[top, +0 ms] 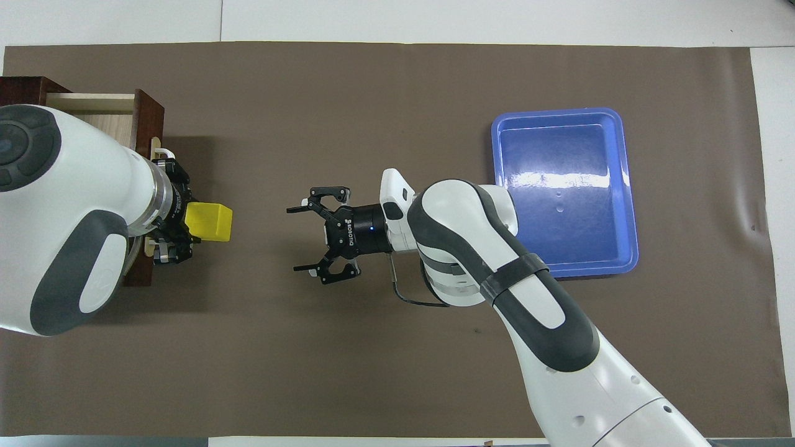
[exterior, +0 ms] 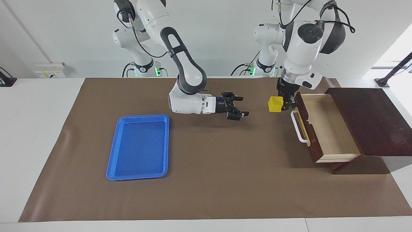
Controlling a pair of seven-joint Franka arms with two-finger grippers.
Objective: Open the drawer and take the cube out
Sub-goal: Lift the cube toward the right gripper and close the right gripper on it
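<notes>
The dark wooden drawer is pulled out of its box at the left arm's end of the table, and its pale interior looks empty. Its white handle faces the table's middle. In the overhead view the left arm hides most of the drawer. My left gripper is shut on the yellow cube and holds it over the mat just in front of the drawer's front. My right gripper is open and empty over the middle of the mat, pointing toward the cube.
A flat blue tray lies empty on the brown mat toward the right arm's end of the table. The right arm's forearm stretches low over the mat between the tray and the cube.
</notes>
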